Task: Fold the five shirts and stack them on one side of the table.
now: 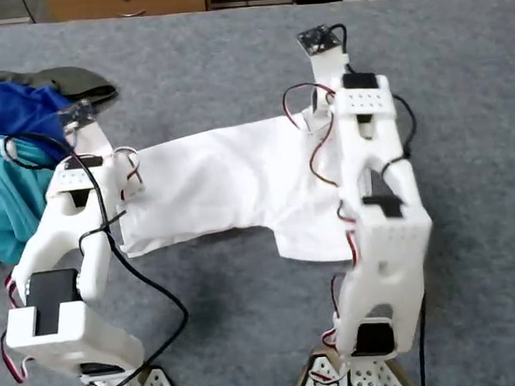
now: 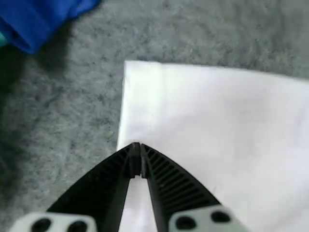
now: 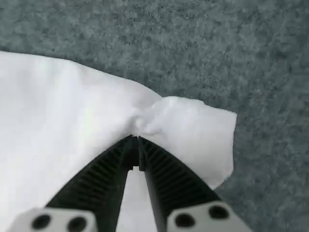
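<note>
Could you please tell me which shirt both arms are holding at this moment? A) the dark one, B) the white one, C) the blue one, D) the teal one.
B: the left gripper and the right gripper each have their jaws shut on the white shirt, one at its hem edge and the other on bunched cloth at the far end.

Heaped shirts [image 1: 11,173] along left edge

high: fixed above near edge, looking down over grey felt table [image 1: 249,333] | wrists: close, facing tabletop | shared: white fabric shirt [image 1: 213,182]
</note>
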Tool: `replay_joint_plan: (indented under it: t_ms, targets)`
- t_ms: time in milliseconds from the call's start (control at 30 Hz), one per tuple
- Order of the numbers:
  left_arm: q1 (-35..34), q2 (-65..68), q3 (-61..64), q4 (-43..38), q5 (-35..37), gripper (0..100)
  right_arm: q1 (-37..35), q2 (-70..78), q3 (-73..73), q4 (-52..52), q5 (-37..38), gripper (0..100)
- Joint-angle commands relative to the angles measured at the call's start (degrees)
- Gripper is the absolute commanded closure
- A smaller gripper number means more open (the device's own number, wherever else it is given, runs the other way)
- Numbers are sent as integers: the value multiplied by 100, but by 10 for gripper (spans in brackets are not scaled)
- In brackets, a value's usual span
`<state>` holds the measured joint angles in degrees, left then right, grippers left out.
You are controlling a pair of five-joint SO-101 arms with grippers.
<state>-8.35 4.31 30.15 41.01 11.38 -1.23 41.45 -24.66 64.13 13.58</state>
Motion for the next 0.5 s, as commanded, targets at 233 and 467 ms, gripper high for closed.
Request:
replay_joint_plan:
  t_ms: [233,467]
  targets:
    - [-70,611,-967,114,-193,981,769,2642,-5121,1820,-62,990]
    - [-343,1675,-2435,1116,237,981,92,3178,-7081,3253,308,993]
